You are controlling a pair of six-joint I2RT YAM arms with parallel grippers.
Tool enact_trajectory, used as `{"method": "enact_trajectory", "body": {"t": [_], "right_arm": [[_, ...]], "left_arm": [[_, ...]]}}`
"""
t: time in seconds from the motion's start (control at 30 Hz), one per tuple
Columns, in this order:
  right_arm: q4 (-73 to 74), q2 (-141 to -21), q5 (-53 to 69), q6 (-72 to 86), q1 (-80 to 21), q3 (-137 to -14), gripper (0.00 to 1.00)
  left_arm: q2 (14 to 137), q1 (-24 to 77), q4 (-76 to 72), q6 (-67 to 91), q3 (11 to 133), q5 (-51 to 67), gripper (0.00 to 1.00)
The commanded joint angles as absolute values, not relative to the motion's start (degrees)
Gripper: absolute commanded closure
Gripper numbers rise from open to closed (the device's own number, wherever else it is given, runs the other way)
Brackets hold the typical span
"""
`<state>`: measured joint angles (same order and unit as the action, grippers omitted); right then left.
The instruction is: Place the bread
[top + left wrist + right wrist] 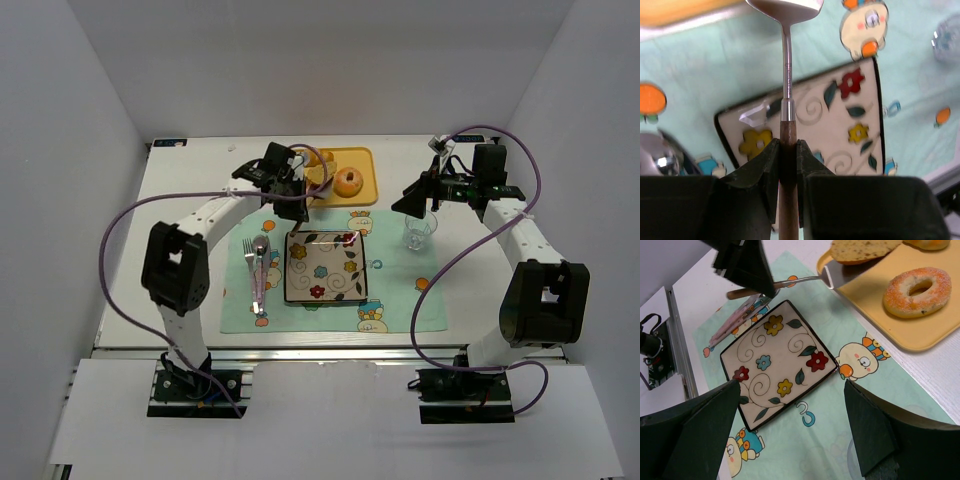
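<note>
Step in hand, as I judge it: lifting the bread off the tray. Your left pincer point(788, 150) is clamped tight on the wooden handle of the spatula point(850, 274); the bread point(860, 250) lies on its blade, top of the right-wrist view, over the yellow tray's point(875, 320) corner; whether it is clear of the tray, cannot tell. Right pincer point(791, 390) gapes wide, holding nothing. Next: hold the blade level, carry to the flowered plate point(780, 347), tip off gently. Mind the sugared doughnut point(916, 291) nearby; cutlery point(737, 322) left of the plate; glass point(420, 234) to its right.
</note>
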<state>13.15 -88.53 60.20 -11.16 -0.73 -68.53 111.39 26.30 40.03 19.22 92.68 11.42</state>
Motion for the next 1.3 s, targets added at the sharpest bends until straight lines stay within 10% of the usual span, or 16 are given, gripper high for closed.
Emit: {"method": "enact_trajectory", "body": {"t": [0.0, 0.6, 1.27], "right_arm": [[12.74, -87.19, 61.17, -12.48, -0.70, -70.05, 0.11], [16.26, -89.03, 61.00, -15.03, -0.62, -74.79, 0.11], [16.87, -87.01, 61.26, -15.21, -0.70, -73.65, 0.11]], "left_arm": [[100.65, 27.51, 37.18, 17.23, 87.73, 12.74, 1.00], [75.85, 37.78, 34.10, 24.51, 55.74, 16.35, 1.00], [79.63, 38.58, 41.83, 33.66, 54.40, 43.85, 1.00]]}}
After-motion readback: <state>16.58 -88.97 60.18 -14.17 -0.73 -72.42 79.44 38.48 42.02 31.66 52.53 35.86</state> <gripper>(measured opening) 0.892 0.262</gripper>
